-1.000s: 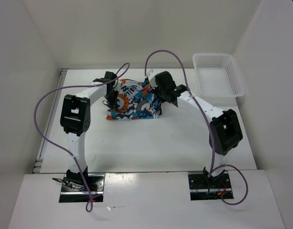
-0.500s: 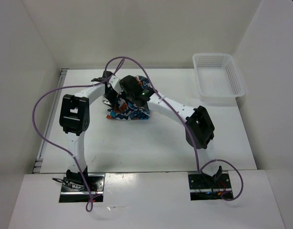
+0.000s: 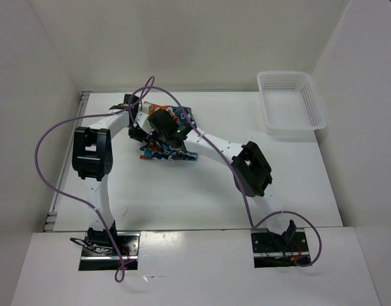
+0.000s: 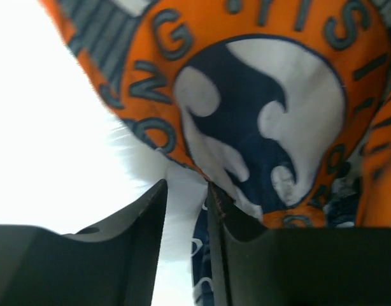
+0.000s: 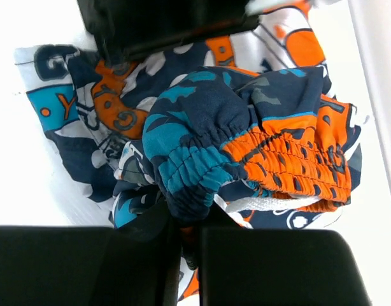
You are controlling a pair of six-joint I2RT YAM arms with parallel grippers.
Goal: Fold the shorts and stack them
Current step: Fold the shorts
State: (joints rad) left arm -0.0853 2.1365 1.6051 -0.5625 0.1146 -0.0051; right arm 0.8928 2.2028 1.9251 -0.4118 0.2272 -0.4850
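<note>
Two arms meet over the shorts point(image 3: 158, 152) in the top view. The shorts lie bunched at the back left of the table point(image 3: 214, 185), well apart from the basket point(image 3: 294, 132). The left gripper point(image 3: 139, 132) and right gripper point(image 3: 165, 125) sit so close that a careless move could knock them together.

In the left wrist view, the left gripper point(image 4: 186, 188) has its jaws a narrow slit apart. The shorts point(image 4: 246, 115) hang just beyond, and a sliver of print shows low in the gap. I cannot tell whether it is pinched. If it is, pulling away would likely snag the cloth and drag the fold out.

In the right wrist view, the right gripper point(image 5: 183, 226) is closed on the gathered waistband of the shorts point(image 5: 246, 127), which are heaped, not flat. A lift from that one pinch would probably haul up the whole bundle and leave a lumpy, crooked fold.
</note>
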